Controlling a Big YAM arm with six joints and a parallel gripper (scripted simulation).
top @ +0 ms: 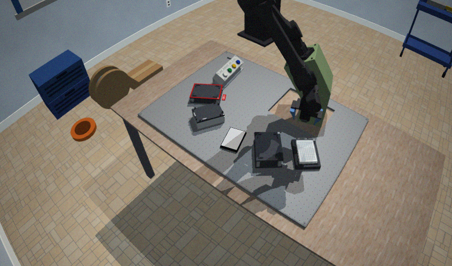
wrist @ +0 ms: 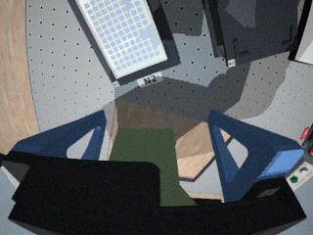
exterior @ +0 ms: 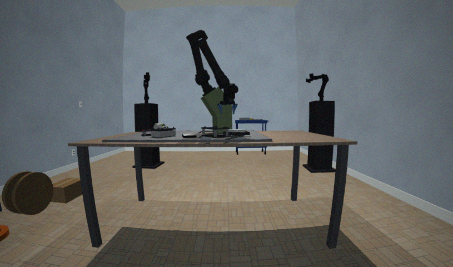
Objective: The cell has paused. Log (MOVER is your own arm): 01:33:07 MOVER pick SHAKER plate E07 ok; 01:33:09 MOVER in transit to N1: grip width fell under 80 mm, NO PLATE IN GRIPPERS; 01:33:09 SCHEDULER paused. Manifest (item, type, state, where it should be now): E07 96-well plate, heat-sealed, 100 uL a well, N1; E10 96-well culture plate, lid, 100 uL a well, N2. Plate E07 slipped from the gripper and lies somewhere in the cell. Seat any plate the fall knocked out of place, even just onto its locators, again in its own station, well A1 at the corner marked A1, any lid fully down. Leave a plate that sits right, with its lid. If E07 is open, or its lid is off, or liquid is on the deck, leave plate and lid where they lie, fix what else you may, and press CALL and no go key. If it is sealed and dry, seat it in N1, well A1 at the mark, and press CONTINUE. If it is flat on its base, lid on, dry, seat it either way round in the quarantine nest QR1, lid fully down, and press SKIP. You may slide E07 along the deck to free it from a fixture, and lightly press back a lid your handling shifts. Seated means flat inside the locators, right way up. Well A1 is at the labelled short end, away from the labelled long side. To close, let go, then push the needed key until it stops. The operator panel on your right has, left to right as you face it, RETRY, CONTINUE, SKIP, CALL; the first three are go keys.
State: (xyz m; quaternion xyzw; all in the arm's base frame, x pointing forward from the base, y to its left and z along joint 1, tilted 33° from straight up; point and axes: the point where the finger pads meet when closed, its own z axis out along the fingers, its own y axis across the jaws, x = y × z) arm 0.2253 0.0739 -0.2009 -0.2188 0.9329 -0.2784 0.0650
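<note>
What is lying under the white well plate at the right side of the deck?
The well plate rests in a black nest whose frame shows around it. The nest's floor and locators below the plate are covered.

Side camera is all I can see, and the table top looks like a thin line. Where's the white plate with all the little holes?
Observer: From above, the plate with holes sits on a black holder near the right end of the grey board.
Operator: Is the claw holding it?
Observer: No. The claw is open and empty, hanging over the cut-out in the board, apart from that plate.
Operator: Any other plates?
Observer: A smooth white-topped plate lies loose and crooked on the board, left of a dark stand.
</note>
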